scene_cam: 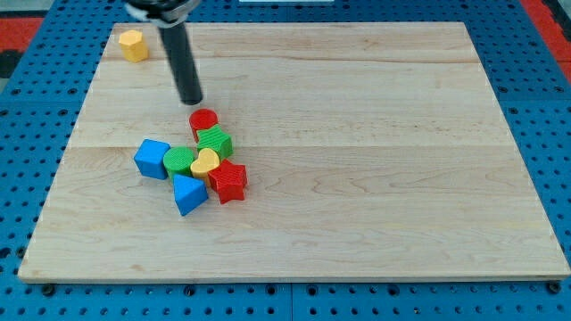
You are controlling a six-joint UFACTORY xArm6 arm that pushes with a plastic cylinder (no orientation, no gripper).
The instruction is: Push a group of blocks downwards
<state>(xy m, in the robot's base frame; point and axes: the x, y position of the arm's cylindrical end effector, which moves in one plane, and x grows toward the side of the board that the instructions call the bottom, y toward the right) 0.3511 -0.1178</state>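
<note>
lab bench — wooden board | blue pegboard base — robot rig

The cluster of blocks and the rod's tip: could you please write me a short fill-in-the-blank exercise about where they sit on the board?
1. My tip sits just above the ___ cylinder.
2. The lone yellow block lies near the board's top-___ corner.
3. The yellow heart touches the ___ star below it.
4. The blue cube is the cluster's ___-most block.

Missing words: red; left; red; left.
</note>
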